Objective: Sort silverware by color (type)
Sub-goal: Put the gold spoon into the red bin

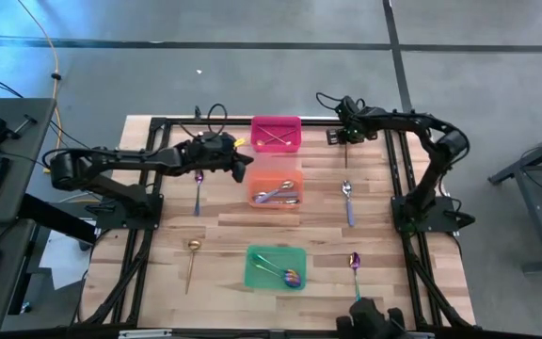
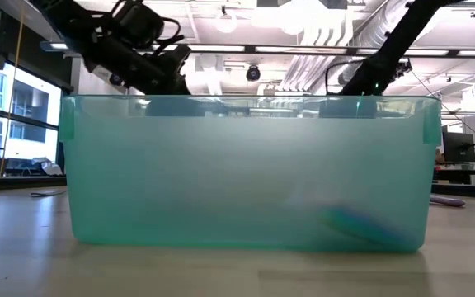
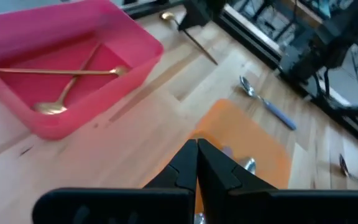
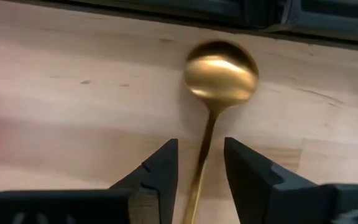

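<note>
1. Where nearest on the surface (image 1: 224,226): green bin (image 1: 248,268) holding an iridescent spoon (image 1: 290,277), with a long gold spoon (image 1: 192,254) on the left arm's side and a purple spoon (image 1: 354,261) on the right arm's.
2. Farther back: orange bin (image 1: 252,179) with silver spoons (image 1: 278,195) inside, flanked by a second purple spoon (image 1: 199,184) and a blue-handled spoon (image 1: 348,200) on bare wood.
3. Over that bin's far left corner: left tool (image 3: 197,144), pinched fully together, gripping nothing.
4. Farthest: pink bin (image 1: 255,132) with crossed gold spoons (image 3: 73,73); beside it, right tool (image 4: 201,146), fingers narrowly parted either side of a round-bowled gold spoon (image 4: 221,70) lying flat, unclamped.
</note>
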Controlling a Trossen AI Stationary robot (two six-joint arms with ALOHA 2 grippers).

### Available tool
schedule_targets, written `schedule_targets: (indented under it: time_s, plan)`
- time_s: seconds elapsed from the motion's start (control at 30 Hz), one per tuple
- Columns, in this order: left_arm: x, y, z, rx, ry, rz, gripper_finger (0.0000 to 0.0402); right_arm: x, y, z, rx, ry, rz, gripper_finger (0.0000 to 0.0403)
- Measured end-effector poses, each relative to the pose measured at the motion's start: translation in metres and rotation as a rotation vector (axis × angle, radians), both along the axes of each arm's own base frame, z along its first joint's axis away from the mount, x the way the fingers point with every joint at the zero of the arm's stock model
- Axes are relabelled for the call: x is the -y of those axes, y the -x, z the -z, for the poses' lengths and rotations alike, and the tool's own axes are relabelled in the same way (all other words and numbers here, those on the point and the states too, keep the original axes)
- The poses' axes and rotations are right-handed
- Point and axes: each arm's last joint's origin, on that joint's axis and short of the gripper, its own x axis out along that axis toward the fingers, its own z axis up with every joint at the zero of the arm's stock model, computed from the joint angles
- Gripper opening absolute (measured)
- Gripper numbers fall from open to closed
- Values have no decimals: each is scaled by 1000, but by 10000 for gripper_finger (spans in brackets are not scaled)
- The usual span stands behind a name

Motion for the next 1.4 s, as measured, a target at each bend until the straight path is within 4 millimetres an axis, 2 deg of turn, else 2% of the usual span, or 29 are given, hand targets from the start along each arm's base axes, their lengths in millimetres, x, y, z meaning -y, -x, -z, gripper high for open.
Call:
schedule_targets:
  time_s: [0.23,0.47,0.6,0.77,0.9,1.03,1.2,1.33,1.4]
  plan:
    - [1,5,2,-6,10,-41,0,5,-4,17,-24,-11,-1,99]
    - [1,6,4,-21,34,-63,0,6,-6,17,-11,-11,-104,10]
    - [2,8,8,-61,53,-54,0,7,-5,16,23,-28,-153,14]
    - [-3,12,10,-90,54,-90,0,-1,-11,4,100,-33,-223,3]
    - [-11,16,12,-102,70,-114,0,-10,-28,-19,223,-3,-333,1]
    - [-20,21,13,-111,86,-114,0,-22,-57,-43,238,46,-480,1]
    - [-28,26,13,-118,80,-107,0,-33,-100,-92,294,211,-685,0]
    - [-34,30,13,-121,70,-115,0,-33,-131,-125,294,354,-860,0]
    - [-36,31,14,-124,71,-117,0,-29,-146,-130,267,373,-925,0]
